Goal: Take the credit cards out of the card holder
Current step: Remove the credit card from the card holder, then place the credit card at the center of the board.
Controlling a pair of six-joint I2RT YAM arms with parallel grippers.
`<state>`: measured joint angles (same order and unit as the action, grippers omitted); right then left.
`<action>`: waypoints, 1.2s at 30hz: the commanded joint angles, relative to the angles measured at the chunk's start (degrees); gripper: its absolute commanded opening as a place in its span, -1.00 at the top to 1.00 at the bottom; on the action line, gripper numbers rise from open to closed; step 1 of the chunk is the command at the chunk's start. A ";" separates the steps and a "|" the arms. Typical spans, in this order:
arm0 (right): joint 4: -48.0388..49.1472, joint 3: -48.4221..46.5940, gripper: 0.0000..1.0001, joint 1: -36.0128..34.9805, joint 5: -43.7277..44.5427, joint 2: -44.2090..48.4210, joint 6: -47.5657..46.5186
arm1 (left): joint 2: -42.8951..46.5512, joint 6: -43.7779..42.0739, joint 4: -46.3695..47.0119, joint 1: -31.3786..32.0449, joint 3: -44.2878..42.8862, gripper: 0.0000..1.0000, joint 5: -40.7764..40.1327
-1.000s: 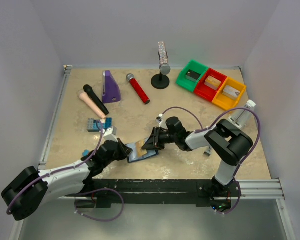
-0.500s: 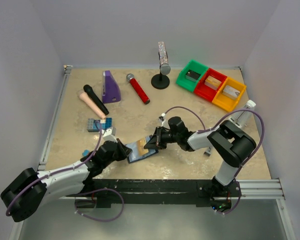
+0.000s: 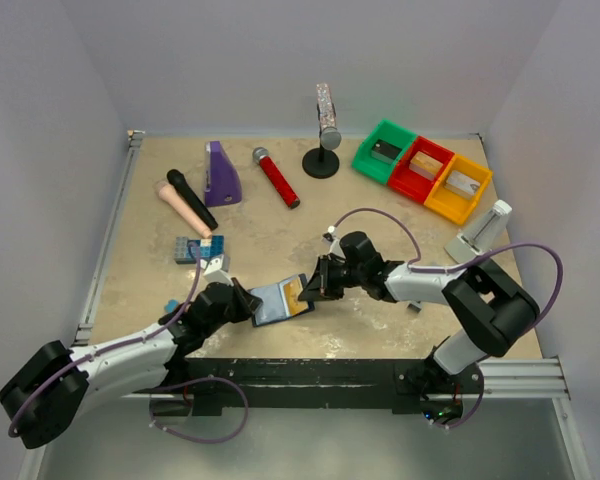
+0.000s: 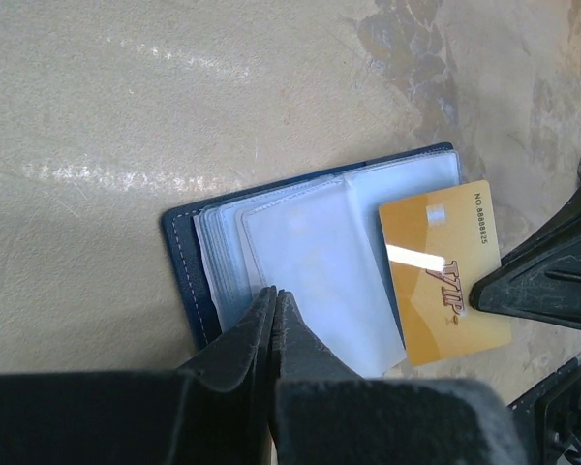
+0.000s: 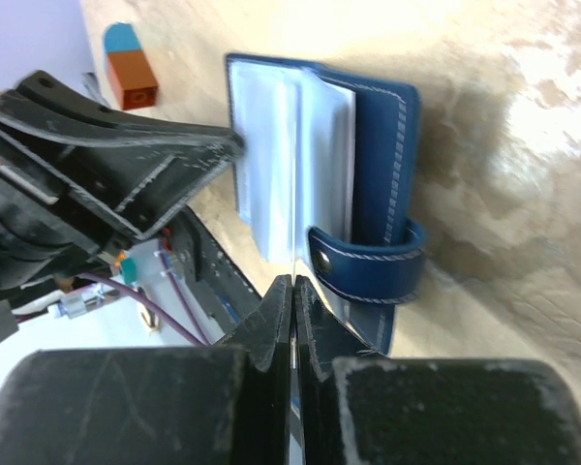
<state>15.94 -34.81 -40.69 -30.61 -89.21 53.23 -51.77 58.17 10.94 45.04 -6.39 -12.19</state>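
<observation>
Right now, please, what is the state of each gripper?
Left gripper: shut, its tip on the clear sleeves of the dark navy folding card holder.
Right gripper: shut on the thin orange-gold rectangular card.

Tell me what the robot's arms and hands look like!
Both the left arm and right arm have pale grey tubes joined by chunky black joints. Purple cables loop along each. The left hand and right hand are black, each with two flat, pointy fingers.

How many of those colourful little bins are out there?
3, side by side at the far right: the green bin, the red bin, the yellow bin. None seems hidden.
</observation>
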 commanded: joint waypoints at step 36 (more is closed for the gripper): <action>-41.78 -11.34 1.00 -0.09 -28.98 31.38 -36.53 | 15.04 -13.79 15.24 -1.53 -11.45 -0.49 51.55</action>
<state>-22.48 -43.79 -40.49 -56.10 -58.72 20.05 -35.42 42.85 15.25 43.92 -18.11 29.43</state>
